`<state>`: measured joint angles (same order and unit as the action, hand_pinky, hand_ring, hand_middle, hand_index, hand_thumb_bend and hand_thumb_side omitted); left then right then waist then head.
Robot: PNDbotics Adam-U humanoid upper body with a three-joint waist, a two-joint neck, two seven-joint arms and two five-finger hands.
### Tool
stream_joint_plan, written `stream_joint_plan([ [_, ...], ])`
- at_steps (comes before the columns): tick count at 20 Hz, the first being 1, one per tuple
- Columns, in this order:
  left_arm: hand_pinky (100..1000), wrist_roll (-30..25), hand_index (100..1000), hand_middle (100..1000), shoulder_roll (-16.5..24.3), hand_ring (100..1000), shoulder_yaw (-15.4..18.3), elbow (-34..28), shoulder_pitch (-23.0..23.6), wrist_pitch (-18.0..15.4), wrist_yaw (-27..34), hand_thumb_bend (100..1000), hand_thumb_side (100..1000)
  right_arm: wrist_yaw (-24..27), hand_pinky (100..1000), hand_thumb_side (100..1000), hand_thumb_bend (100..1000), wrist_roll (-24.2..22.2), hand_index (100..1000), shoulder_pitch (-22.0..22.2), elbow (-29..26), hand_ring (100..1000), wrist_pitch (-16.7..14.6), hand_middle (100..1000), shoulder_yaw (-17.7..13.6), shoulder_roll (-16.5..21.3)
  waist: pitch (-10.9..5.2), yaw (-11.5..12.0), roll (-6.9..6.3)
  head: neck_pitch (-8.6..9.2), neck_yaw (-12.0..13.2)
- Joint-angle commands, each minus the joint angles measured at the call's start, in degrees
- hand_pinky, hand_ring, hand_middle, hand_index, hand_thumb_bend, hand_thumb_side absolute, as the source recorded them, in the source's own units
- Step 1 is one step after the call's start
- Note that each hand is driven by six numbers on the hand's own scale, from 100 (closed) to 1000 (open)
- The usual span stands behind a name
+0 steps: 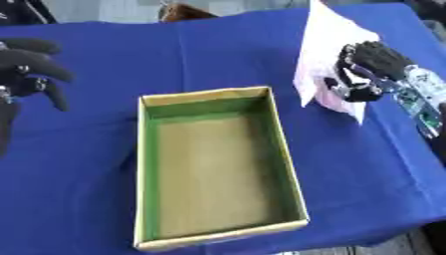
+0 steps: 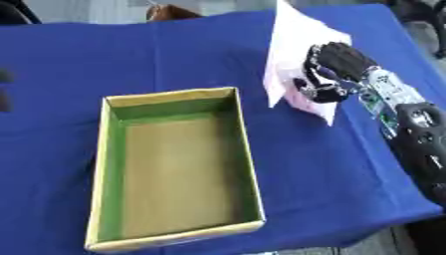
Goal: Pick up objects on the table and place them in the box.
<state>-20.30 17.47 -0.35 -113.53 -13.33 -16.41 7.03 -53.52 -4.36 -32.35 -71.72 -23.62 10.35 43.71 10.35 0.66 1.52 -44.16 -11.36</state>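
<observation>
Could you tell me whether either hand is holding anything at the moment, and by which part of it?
The right hand grips a pale pink-white packet by its lower right side; the left hand holds nothing.

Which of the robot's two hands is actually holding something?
The right hand, curled around a pale pink-white packet beside the box. The left hand hangs with nothing in it.

A matt blue cloth point(image 1: 218, 55) covered the table, smooth but for a few soft creases. The box point(image 1: 292, 179) looked like cardboard — dull tan floor, flat green inner walls, pale yellowish rim. The white sheet point(image 2: 292, 45) seemed thin paper or plastic film. The right robot hand point(image 2: 335, 67) was matt black with silvery metal parts — its fingers curled on that sheet.
</observation>
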Motion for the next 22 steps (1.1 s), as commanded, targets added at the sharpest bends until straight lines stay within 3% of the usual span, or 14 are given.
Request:
stream_joint_plan([
  [1,407,0.05,780,774,1.40,628,-0.01,-1.06,0.15,0.52,-0.23,100,1000,2.99,100,177,136,-1.24,250,-1.46,-2.19,100,-0.80,116,0.77,5.22,-1.51,-0.35,0.41,0.04,0.79],
  [2,406,0.05,780,774,1.53,628,-0.02,-1.06,0.32,0.64,-0.28,100,1000,3.70,100,178,142,-1.63,250,-1.63,-2.63,100,-1.00,117,1.15,6.06,-1.66,-0.44,0.58,0.04,0.91],
  [3,405,0.05,780,774,1.64,628,-0.03,-1.06,0.50,0.76,-0.35,100,1000,4.57,100,109,232,-2.00,250,-1.74,-3.08,100,-1.20,117,1.49,6.79,-1.81,-0.55,0.75,0.04,1.06],
  [4,405,0.04,780,774,1.73,628,-0.06,-1.06,0.62,0.85,-0.41,100,1000,5.47,100,177,144,-2.35,250,-1.83,-3.59,100,-1.33,117,1.75,7.43,-1.92,-0.64,0.88,0.04,1.20],
  [21,401,-0.02,780,774,2.30,629,-0.33,-1.06,1.56,1.63,-0.90,100,1000,16.47,100,163,139,-6.01,248,-1.11,-17.48,100,0.18,112,1.44,12.91,-2.72,-1.14,1.78,0.04,2.64],
  [22,401,-0.01,780,774,2.33,629,-0.33,-1.06,1.60,1.68,-0.94,100,1000,17.26,100,274,100,-6.21,248,-0.93,-18.91,100,0.24,114,1.39,13.41,-2.74,-1.17,1.82,0.04,2.72],
])
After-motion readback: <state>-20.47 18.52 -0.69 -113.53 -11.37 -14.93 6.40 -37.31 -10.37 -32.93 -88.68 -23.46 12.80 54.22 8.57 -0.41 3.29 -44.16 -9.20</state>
